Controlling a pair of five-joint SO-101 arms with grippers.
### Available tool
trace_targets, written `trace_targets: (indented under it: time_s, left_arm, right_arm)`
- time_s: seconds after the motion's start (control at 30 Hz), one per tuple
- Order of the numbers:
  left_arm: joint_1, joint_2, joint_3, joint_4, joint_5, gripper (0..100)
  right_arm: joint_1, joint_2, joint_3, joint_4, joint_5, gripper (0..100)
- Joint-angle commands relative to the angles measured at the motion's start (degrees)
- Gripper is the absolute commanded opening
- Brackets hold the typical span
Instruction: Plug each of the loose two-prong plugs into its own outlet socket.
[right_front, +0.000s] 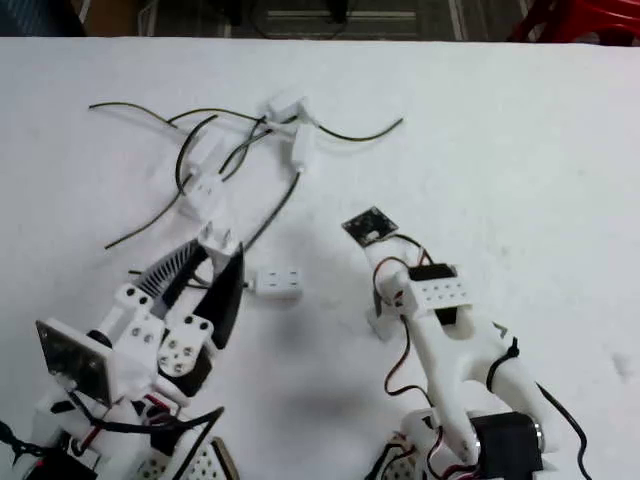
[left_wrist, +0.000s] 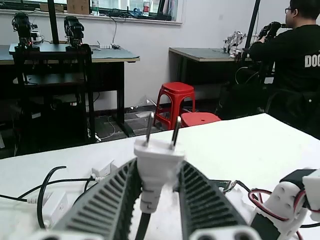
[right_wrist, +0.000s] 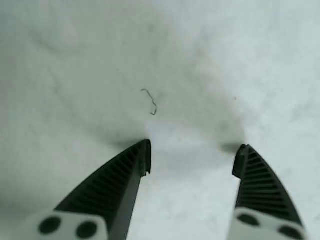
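My left gripper (left_wrist: 157, 172) is shut on a white two-prong plug (left_wrist: 155, 162), held with its prongs pointing away from the wrist. In the high view this gripper (right_front: 222, 250) hangs over the table's left part with the plug (right_front: 217, 238) at its tips. A white outlet socket block (right_front: 278, 283) lies just to its right. More white plugs and sockets (right_front: 207, 190) with dark cords lie farther back, up to a piece (right_front: 290, 108) near the middle. My right gripper (right_wrist: 194, 157) is open, pointing down at bare table, seen from above (right_front: 382, 318) right of the block.
Thin dark cords (right_front: 150, 110) loop across the back left of the white table (right_front: 520, 150). The right arm (left_wrist: 292, 200) shows beside the left gripper. Red stools (left_wrist: 175, 100) and desks stand beyond the far edge.
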Motion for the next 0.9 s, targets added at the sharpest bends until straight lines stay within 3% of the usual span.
trace_targets:
  time_s: [0.0,0.2,0.4,0.5,0.7,0.87]
  left_arm:
    - [-0.7,0.0,-2.5,-0.3,-0.4,2]
    - [-10.4,0.0,-3.6,0.4,1.2,2]
    - [-11.4,0.0,-7.7,5.4,2.2,2]
    - [-11.4,0.0,-6.0,4.9,2.4,2]
    - [-11.4,0.0,-8.4,7.8,2.5,2]
    - [-11.8,0.0,-11.2,12.4,2.2,2]
  right_arm:
    - [-2.0,-0.9,-9.8,8.7,0.2,26.9]
    - [-3.8,-0.9,-31.4,29.8,0.2,26.9]
    - [-4.9,-0.9,-49.8,43.0,0.2,26.8]
    - [-5.8,-1.1,-56.2,44.3,0.3,22.6]
    - [-10.9,-3.4,-62.7,44.1,0.3,3.6]
    - [-13.7,-6.0,-62.5,44.1,0.4,2.8]
